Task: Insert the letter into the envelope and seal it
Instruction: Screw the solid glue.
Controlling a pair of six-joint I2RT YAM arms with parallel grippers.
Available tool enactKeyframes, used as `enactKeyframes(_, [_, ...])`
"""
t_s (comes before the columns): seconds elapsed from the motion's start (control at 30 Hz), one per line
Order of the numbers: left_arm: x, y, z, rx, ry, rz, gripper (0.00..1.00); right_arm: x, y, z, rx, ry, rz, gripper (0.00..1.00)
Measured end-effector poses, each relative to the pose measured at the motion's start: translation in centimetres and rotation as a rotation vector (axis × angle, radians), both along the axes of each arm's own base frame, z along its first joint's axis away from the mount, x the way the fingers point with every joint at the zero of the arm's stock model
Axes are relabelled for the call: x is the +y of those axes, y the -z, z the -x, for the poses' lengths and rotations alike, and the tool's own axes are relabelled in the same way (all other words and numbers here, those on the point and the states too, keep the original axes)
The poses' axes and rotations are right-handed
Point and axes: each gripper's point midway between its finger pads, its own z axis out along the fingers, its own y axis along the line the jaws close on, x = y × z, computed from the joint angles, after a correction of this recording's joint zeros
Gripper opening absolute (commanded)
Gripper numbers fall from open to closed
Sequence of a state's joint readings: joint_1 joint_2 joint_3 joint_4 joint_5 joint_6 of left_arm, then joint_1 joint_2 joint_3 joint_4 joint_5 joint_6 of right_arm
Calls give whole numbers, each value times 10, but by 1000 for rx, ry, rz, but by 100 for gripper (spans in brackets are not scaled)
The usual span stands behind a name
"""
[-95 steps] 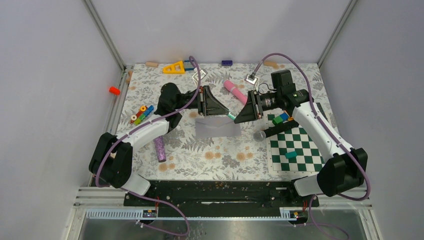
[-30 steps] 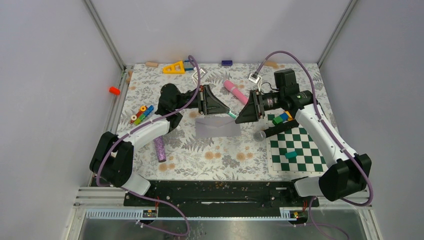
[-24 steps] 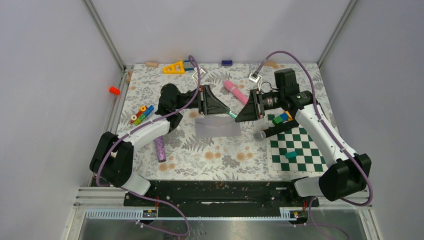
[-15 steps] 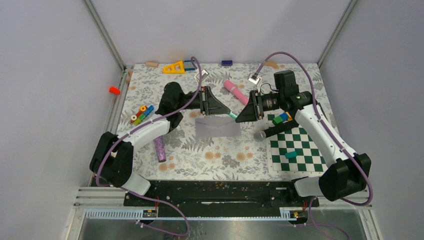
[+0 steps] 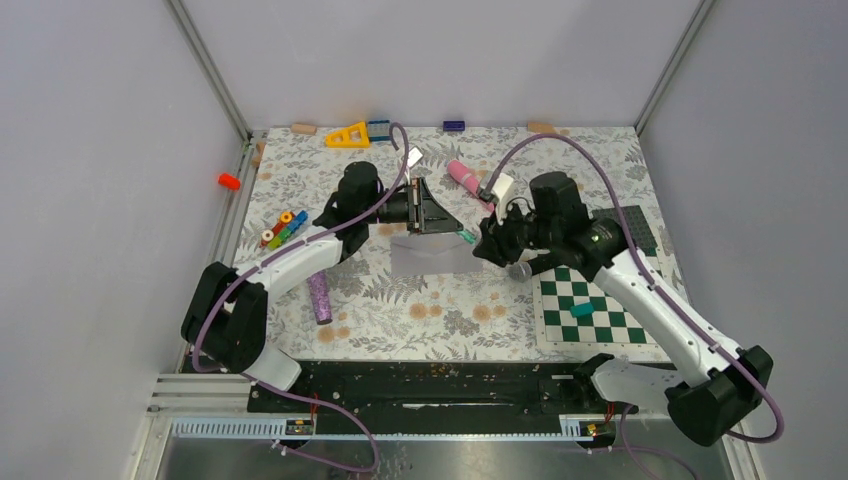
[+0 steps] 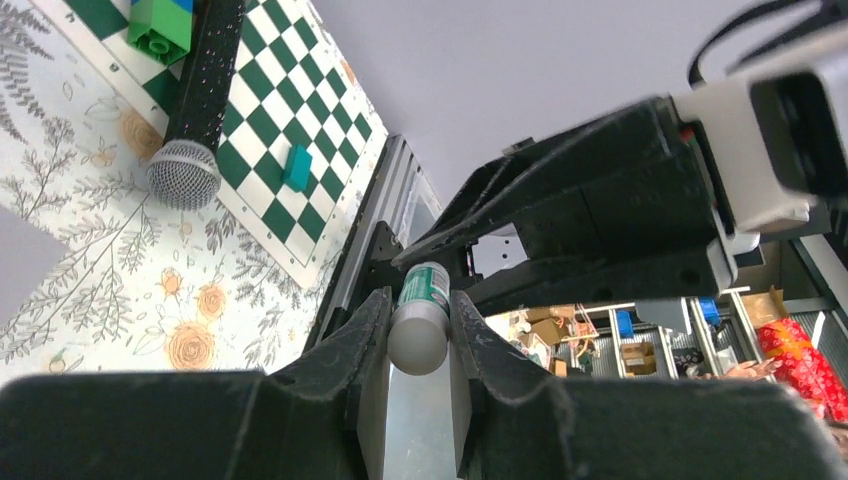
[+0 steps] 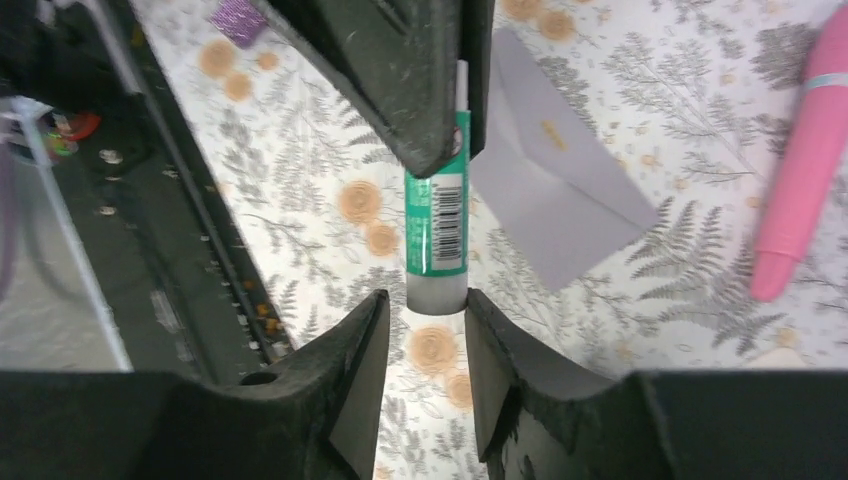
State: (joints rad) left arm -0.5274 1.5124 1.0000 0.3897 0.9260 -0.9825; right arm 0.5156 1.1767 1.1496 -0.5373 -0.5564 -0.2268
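Grey envelope [image 5: 432, 256], edge near microphone [image 5: 519, 270] (glue stick [image 5: 464, 237])

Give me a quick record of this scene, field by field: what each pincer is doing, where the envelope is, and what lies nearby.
left pincer: shut on one end of the glue stick
right pincer: fingers flank the stick's other, white end; grip unclear
glue stick: held above the table, spanning both pincers
envelope: flat on the table below the pincers, untouched
nearby: microphone lying partly on the checkered mat
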Motion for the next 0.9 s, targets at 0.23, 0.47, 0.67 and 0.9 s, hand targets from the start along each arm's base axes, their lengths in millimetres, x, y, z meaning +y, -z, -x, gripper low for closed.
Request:
enactKeyframes(0.23, [3,11,-11,31,-56,-33,7,-10,8,-5,-208,86,154,73])
enactKeyframes(0.47, [6,15,-18,20,-75,-41,7,-16,0,0,-204,61,148,91])
enactKeyframes(0.67, [4,-7,-9,-85,-3,45,5,-25,-40,-6,21,30,-111,78])
enactKeyframes(0.9, [4,-28,6,-178,78,126,3,-3,-45,2,399,-120,-347,73])
